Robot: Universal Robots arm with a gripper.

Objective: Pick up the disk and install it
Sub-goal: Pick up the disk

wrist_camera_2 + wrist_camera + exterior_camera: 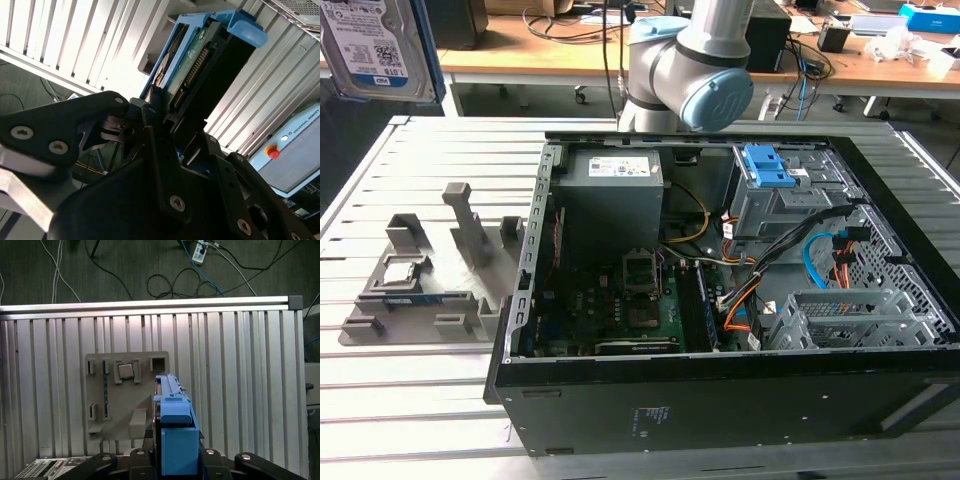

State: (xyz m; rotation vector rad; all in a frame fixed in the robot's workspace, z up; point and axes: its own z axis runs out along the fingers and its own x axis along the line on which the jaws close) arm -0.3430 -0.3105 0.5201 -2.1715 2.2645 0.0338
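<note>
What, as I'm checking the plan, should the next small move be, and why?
Probably carry the disk toward the grey cage in the open case: the gripper is clamped on it, high at the exterior view's left, outside the case.

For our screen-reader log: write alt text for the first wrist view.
The end effector holds the disk edge-on, its blue rail toward the camera, over a slatted metal table. On the table lies a grey fixture tray with a small square processor chip set in it.
</note>
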